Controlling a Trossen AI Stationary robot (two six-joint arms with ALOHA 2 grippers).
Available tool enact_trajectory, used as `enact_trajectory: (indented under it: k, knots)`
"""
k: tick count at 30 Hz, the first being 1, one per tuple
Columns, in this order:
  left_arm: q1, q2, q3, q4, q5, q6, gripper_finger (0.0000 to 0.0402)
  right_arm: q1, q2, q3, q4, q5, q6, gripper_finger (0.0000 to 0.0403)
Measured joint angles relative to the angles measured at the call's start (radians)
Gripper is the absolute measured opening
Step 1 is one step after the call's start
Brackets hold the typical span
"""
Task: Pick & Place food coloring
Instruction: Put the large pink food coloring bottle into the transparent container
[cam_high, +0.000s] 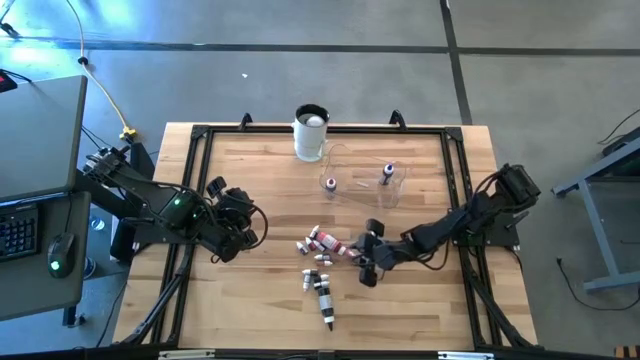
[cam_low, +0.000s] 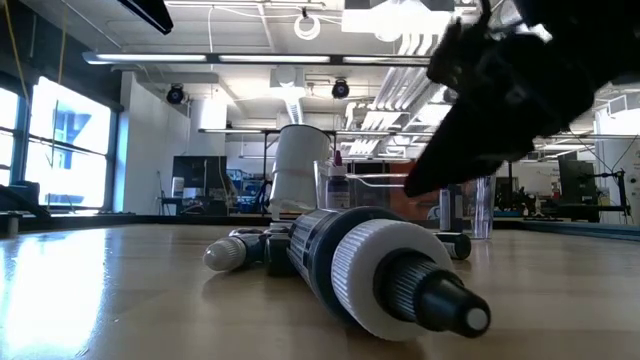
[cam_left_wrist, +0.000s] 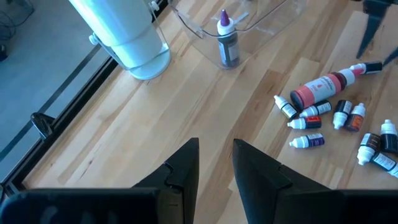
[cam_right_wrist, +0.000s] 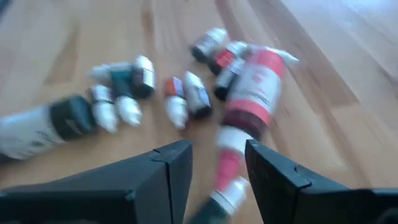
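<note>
Several small food coloring bottles (cam_high: 318, 262) lie on their sides in a loose cluster at mid-table, also seen in the left wrist view (cam_left_wrist: 339, 124). Among them is a larger red-and-white bottle (cam_right_wrist: 255, 87). A dark bottle with a white cap (cam_low: 370, 265) lies nearest the front edge. My right gripper (cam_right_wrist: 217, 165) is low over the cluster's right side and open. Its fingers stand on either side of the red bottle's nozzle end (cam_right_wrist: 229, 177), and I see no touch. My left gripper (cam_left_wrist: 216, 165) hovers open at the table's left (cam_high: 245, 230) with nothing between its fingers.
A tall white cup (cam_high: 311, 133) stands at the far edge. Right of it is a clear bowl (cam_high: 365, 178) with two small bottles upright in it, one purple-capped (cam_left_wrist: 228, 40). A black frame rail (cam_high: 195, 200) runs around the wooden top.
</note>
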Motion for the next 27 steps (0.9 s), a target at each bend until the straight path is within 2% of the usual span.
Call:
enact_trajectory:
  k: [4,8,13,19,27]
  knots:
    - [0.000,0.000,0.000,0.000,0.000,0.000,0.0095,0.005,0.000,-0.079,0.084,0.027,0.045,0.0140]
    - [0.000,0.000,0.000,0.000,-0.003,0.000,0.0095,0.005,0.009,-0.101,0.134,0.031,0.045,0.0140]
    - [0.000,0.000,0.000,0.001,-0.003,0.000,0.0095,0.005,0.079,-0.058,0.163,0.010,0.042,0.0140]
    - [0.000,0.001,0.000,0.000,-0.003,0.000,0.0095,0.005,0.177,0.014,0.158,0.003,-0.035,0.0140]
    - [0.000,0.001,0.000,-0.001,-0.002,0.013,0.0095,-0.004,0.185,0.030,0.099,0.057,0.010,0.0139]
